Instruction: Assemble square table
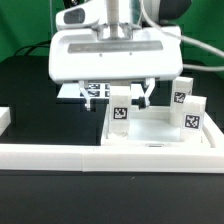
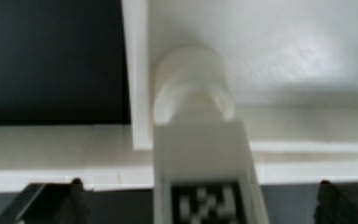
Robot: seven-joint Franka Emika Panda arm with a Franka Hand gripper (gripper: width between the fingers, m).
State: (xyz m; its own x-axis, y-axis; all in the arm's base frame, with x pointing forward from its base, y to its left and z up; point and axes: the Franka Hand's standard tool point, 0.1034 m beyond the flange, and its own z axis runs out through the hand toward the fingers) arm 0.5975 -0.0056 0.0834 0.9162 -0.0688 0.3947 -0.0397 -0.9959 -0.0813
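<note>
Between the wide-spread jaws of the gripper [image 2: 201, 200]: one leg [image 2: 201, 150], upright, tagged, not visibly pinched. Beyond the jaws: tabletop [image 1: 160, 135] carrying further legs [image 1: 187, 116]. Rigid light plastic, probably slick; best grasped across flat sides.

I have the arm [image 1: 112, 15] coming down from above, wrist tilted, its wide white hand [image 1: 131, 97] hanging low over the tabletop [image 1: 150, 128] near that part's rear rim. From the exterior view both dark fingertips show below the housing, tilted slightly. In the wrist view I see both dark fingertips [image 2: 57, 200] spread wide apart, straddling a leg [image 2: 201, 150] without touching it.
</note>
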